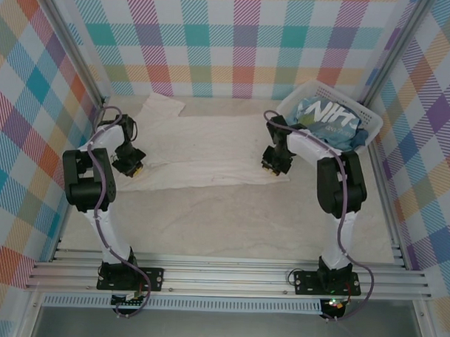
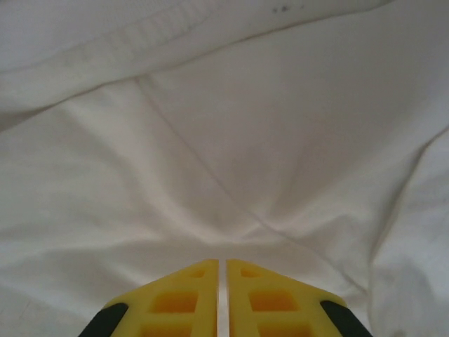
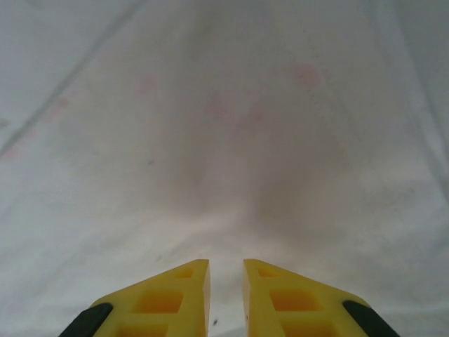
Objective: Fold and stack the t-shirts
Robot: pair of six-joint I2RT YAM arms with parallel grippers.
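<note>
Plain cream-white cloth t-shirt [image 1: 211, 149] lies flat mid-table, long axis L–R btwn the arms. Left gripper [image 1: 129, 165] on its L end, jaws nearly together w/ cloth pinched, creases fanning from tips. Right gripper [image 1: 272, 163] on R end, narrow gap, cloth beneath it. Each arm nearest its own end. Light blue lettered t-shirt [image 1: 329, 122] sits in white slatted plastic basket [image 1: 295, 95], far R.

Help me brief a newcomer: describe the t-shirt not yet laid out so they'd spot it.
At the table's far right corner sits a white slatted basket. Crumpled inside it is the light blue t-shirt. Its big white lettering sets it apart from the plain cream t-shirt.
</note>
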